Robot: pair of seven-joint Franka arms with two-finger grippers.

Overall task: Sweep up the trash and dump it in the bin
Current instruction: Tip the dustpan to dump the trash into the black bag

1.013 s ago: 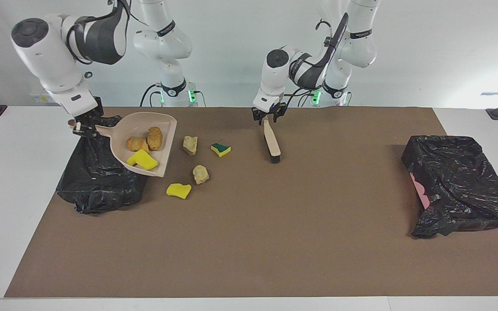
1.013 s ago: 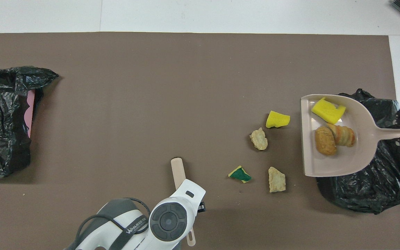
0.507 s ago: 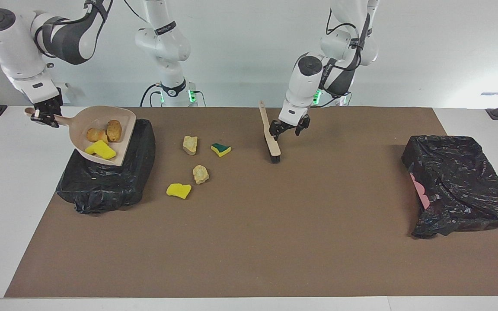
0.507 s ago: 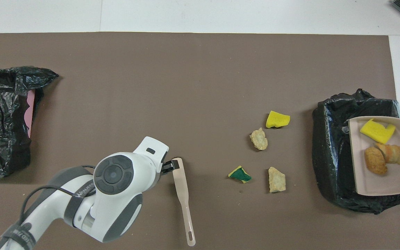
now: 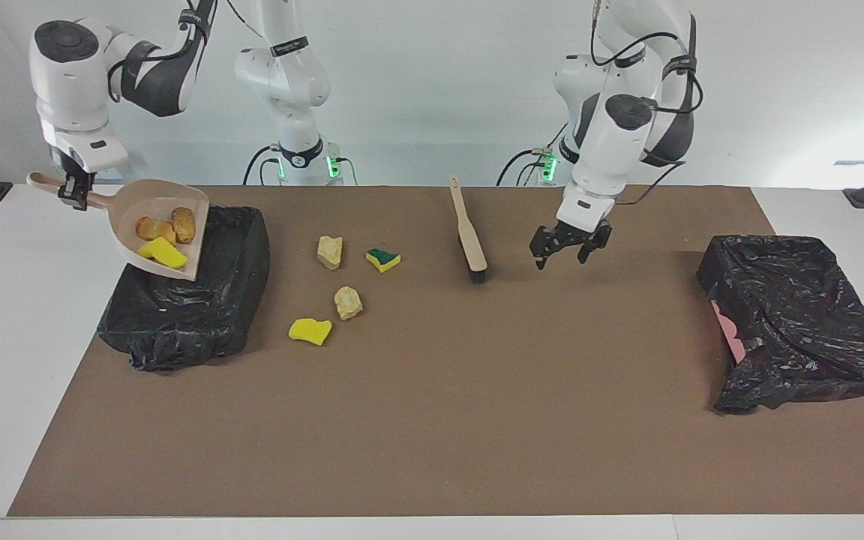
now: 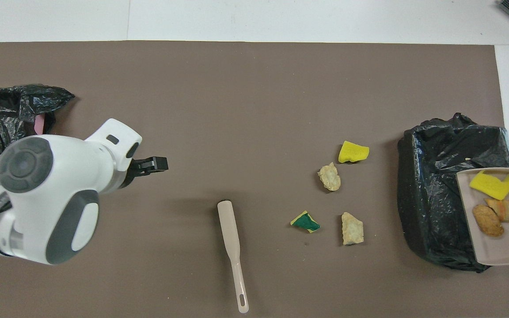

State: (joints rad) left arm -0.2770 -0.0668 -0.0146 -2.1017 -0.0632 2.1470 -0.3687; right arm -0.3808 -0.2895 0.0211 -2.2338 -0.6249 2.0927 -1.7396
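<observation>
My right gripper (image 5: pixel 72 191) is shut on the handle of the beige dustpan (image 5: pixel 193 251), holding it tilted above the black-bagged bin (image 5: pixel 184 315) at the right arm's end. The pan (image 6: pixel 502 245) carries a yellow sponge piece (image 6: pixel 491 185) and two brown bread lumps (image 6: pixel 486 219). On the mat lie a yellow sponge (image 5: pixel 310 331), two tan lumps (image 5: pixel 347 302), (image 5: pixel 329 251) and a green-and-yellow sponge (image 5: pixel 383 259). The beige brush (image 5: pixel 469 232) lies loose on the mat. My left gripper (image 5: pixel 571 244) is open and empty, above the mat beside the brush.
A second black-bagged bin (image 5: pixel 792 315) with a pink patch showing sits at the left arm's end of the brown mat (image 5: pixel 432 420). The right arm's bin also shows in the overhead view (image 6: pixel 435 198), partly under the dustpan.
My left gripper let go of the brush and moved away toward the left arm's end. My right gripper moved the loaded dustpan farther toward the right arm's end, still above the bin.
</observation>
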